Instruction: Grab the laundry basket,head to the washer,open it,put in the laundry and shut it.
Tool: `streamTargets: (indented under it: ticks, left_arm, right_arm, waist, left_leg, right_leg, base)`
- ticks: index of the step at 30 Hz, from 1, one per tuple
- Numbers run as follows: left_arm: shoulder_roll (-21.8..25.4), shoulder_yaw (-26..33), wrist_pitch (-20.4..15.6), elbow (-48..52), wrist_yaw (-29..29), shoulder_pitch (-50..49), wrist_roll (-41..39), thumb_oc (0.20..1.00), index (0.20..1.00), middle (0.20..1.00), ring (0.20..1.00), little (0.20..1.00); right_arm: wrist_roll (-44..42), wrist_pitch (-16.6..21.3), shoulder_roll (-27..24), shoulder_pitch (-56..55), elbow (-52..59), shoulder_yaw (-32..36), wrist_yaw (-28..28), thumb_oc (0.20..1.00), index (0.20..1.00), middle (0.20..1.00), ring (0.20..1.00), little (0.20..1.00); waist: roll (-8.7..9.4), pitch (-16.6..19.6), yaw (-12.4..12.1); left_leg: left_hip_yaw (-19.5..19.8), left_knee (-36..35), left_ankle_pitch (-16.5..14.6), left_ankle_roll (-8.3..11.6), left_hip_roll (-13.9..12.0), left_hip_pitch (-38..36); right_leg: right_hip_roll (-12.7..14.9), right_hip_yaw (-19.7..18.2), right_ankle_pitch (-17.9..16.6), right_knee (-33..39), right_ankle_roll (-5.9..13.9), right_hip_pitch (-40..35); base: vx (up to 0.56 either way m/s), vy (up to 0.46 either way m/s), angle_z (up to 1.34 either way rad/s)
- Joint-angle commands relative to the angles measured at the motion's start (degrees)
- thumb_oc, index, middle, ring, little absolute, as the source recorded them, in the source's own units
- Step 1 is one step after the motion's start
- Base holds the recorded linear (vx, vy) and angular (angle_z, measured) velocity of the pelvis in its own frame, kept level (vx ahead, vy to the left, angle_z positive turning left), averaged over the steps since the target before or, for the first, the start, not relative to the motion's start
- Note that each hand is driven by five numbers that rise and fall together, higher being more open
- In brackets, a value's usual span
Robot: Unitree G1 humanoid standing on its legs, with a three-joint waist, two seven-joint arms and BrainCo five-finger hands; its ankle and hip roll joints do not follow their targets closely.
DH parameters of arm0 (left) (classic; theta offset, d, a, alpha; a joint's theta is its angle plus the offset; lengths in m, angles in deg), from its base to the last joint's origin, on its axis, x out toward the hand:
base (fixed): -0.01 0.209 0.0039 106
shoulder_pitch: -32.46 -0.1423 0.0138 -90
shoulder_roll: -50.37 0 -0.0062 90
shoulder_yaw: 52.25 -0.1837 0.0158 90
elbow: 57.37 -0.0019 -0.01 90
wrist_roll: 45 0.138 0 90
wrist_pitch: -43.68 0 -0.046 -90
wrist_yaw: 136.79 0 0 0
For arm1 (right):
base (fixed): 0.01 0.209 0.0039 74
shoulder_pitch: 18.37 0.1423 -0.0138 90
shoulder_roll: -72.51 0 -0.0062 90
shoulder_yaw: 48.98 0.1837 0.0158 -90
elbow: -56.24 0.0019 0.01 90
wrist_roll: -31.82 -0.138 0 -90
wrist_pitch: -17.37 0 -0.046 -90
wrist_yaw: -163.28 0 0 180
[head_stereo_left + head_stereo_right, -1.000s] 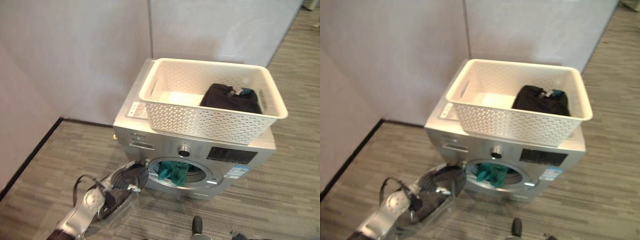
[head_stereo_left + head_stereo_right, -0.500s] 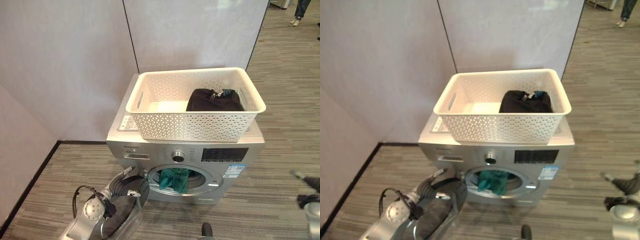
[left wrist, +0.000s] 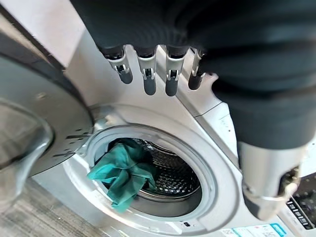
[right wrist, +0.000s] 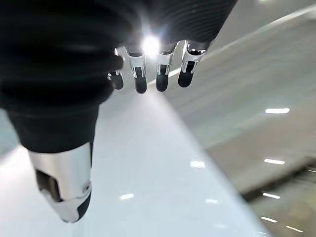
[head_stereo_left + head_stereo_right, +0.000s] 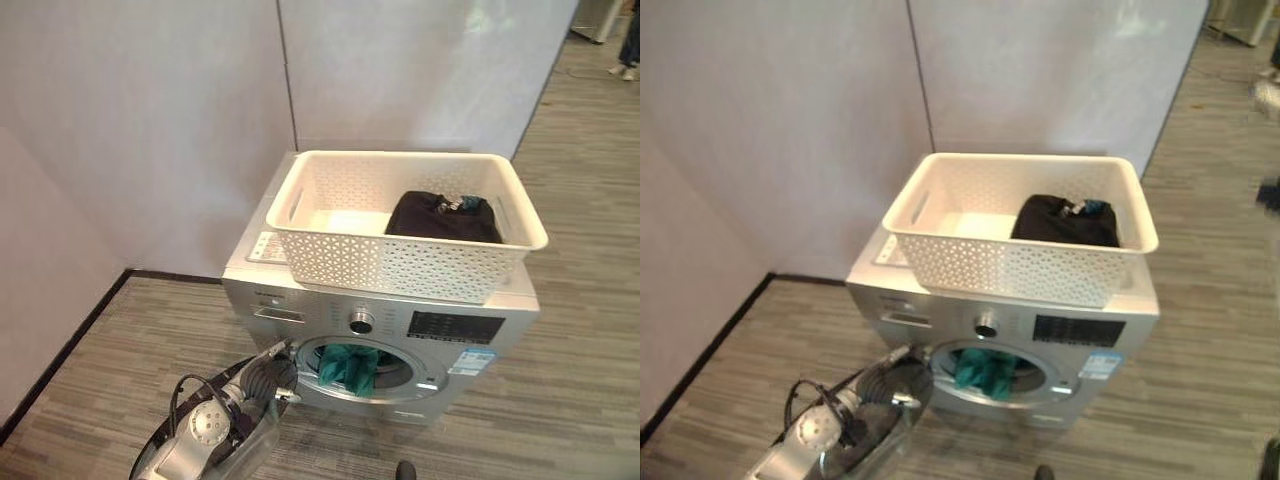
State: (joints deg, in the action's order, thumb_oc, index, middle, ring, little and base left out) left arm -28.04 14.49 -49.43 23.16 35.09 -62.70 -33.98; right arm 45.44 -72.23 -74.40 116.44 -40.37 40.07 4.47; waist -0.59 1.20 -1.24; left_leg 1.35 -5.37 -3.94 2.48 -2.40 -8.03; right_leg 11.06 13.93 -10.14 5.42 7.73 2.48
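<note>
Silver front-load washer (image 5: 380, 325) stands against the grey partition wall (image 5: 150, 120), white perforated laundry basket (image 5: 405, 225) sitting on top of it, handle slot on the basket's left end. Inside the basket, toward its right end, a black garment (image 5: 443, 216) with a bit of teal at its top edge; rest of the basket floor bare. Washer door (image 5: 895, 380) is swung open to the left, drum opening exposed. A teal cloth (image 5: 348, 367) hangs half out of the drum, draped over the lower left part of the door seal; left wrist view shows it bunched at the lip (image 3: 123, 173) with the perforated drum behind.

Left hand (image 5: 262, 375) low at the washer's lower left, just beside the open door and the drum rim. In its wrist view the fingers (image 3: 148, 74) are straight and relaxed, spread in a row, thumb apart, holding nothing, not touching the cloth. Right hand (image 4: 148, 64) seen in its own wrist view: fingers straight, empty, ceiling with lights and pale surface past them. Grey striped floor (image 5: 90, 360) around the washer
</note>
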Motion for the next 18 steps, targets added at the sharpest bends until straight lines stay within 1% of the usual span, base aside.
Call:
streamTargets:
  ticks: [1, 2, 4, 7, 10, 12, 15, 16, 17, 18]
  left_arm:
    - [5.3, -1.0, -2.1, -0.5, -0.6, 4.4, -5.5, 1.000, 1.000, 1.000, 1.000, 1.000]
    - [5.0, -0.8, -2.1, -0.6, -0.6, 4.4, -5.6, 1.000, 1.000, 1.000, 1.000, 1.000]
    - [4.5, -1.1, -1.5, -1.2, -1.1, 4.8, -6.8, 1.000, 1.000, 1.000, 1.000, 1.000]
    - [3.7, -1.8, -0.8, -1.8, -1.8, 5.4, -7.0, 1.000, 1.000, 1.000, 1.000, 1.000]
    - [3.4, -2.3, -0.5, -2.1, -2.4, 5.6, -7.1, 1.000, 1.000, 1.000, 1.000, 1.000]
    - [3.4, -2.2, -0.3, -2.3, -2.6, 5.8, -7.5, 1.000, 1.000, 1.000, 1.000, 1.000]
    - [3.2, -1.9, -0.1, -2.6, -2.8, 5.8, -7.5, 1.000, 1.000, 1.000, 1.000, 1.000]
    - [3.1, -1.5, 0.0, -2.5, -3.4, 5.5, -7.6, 1.000, 1.000, 1.000, 1.000, 1.000]
    - [3.1, -1.5, 0.0, -2.5, -3.5, 5.5, -7.6, 1.000, 1.000, 1.000, 1.000, 1.000]
    - [3.1, -1.2, 0.0, -2.4, -3.7, 5.1, -7.6, 1.000, 1.000, 1.000, 1.000, 1.000]
  right_arm:
    - [-9.6, 1.4, 1.8, 13.3, -8.7, -13.0, -8.4, 1.000, 1.000, 1.000, 1.000, 1.000]
    - [-10.0, 1.5, 1.8, 15.1, -9.4, -14.6, -8.5, 1.000, 1.000, 1.000, 1.000, 1.000]
    - [-15.1, 1.2, 3.1, 20.9, -12.9, -21.6, -12.3, 1.000, 1.000, 1.000, 1.000, 1.000]
    - [-22.1, 1.3, 4.3, 22.7, -14.9, -26.7, -17.5, 1.000, 1.000, 1.000, 1.000, 1.000]
    - [-25.7, 1.2, 3.6, 22.7, -15.0, -28.5, -20.5, 1.000, 1.000, 1.000, 1.000, 1.000]
    - [-26.9, 1.1, 2.0, 22.3, -13.8, -29.3, -22.1, 1.000, 1.000, 1.000, 1.000, 1.000]
    - [-29.4, 1.2, -1.4, 20.1, -11.2, -29.3, -25.1, 1.000, 1.000, 1.000, 1.000, 1.000]
    - [-30.7, 1.2, -4.4, 17.9, -9.4, -29.1, -27.3, 1.000, 1.000, 1.000, 1.000, 1.000]
    - [-30.8, 1.2, -4.6, 17.5, -9.2, -28.8, -27.4, 1.000, 1.000, 1.000, 1.000, 1.000]
    - [-31.1, 1.3, -6.1, 16.7, -8.3, -28.6, -28.4, 1.000, 1.000, 1.000, 1.000, 1.000]
  waist:
    - [5.49, 0.7, -1.7]
    - [5.17, 0.7, -1.4]
    - [5.10, 0.3, -1.1]
    - [5.06, -0.1, -0.6]
    - [5.18, -0.4, -0.3]
    - [5.20, -0.6, -0.1]
    - [5.25, -0.9, 0.2]
    - [5.32, -0.8, 0.5]
    - [5.30, -0.8, 0.4]
    - [5.43, -0.8, 0.6]
  left_leg:
    - [2.4, 0.5, -4.5, -1.07, -1.7, -0.9]
    - [2.4, 0.4, -4.5, -1.04, -1.7, -0.8]
    - [2.7, 0.4, -4.1, -0.75, -2.2, -0.5]
    - [2.8, 0.4, -3.7, -0.26, -2.8, 0.2]
    - [3.1, 0.4, -3.3, 0.23, -3.6, 0.7]
    - [3.2, 0.4, -3.1, 0.50, -3.9, 1.1]
    - [3.5, 0.4, -2.9, 0.85, -4.5, 1.5]
    - [3.6, 0.4, -2.7, 1.06, -4.7, 1.7]
    - [3.6, 0.4, -2.7, 1.07, -4.8, 1.7]
    - [3.6, 0.4, -2.7, 1.17, -4.9, 1.8]
  right_leg:
    - [2.8, -2.7, 3.8, -1.9, 2.30, 2.0]
    - [2.7, -2.6, 3.8, -2.0, 2.27, 2.1]
    - [2.4, -2.5, 4.1, -2.2, 1.95, 2.1]
    - [1.9, -1.9, 4.8, -2.6, 1.53, 2.2]
    - [1.6, -1.2, 5.4, -3.1, 1.24, 2.4]
    - [1.4, -1.0, 5.8, -3.6, 1.06, 2.7]
    - [1.2, -0.6, 6.3, -4.1, 0.85, 2.8]
    - [1.0, -0.2, 6.7, -4.3, 0.72, 2.7]
    - [1.0, -0.2, 6.7, -4.3, 0.71, 2.7]
    - [1.0, -0.1, 6.7, -4.3, 0.72, 2.6]
  base:
    - [0.00, -0.048, 0.12]
    - [0.01, -0.040, 0.09]
    - [0.00, -0.025, 0.12]
    - [0.00, -0.029, 0.07]
    - [0.00, -0.029, 0.13]
    - [0.00, -0.023, 0.07]
    - [0.01, -0.006, 0.01]
    - [0.02, -0.011, 0.05]
    - [0.03, -0.011, 0.09]
    - [0.02, -0.009, 0.09]
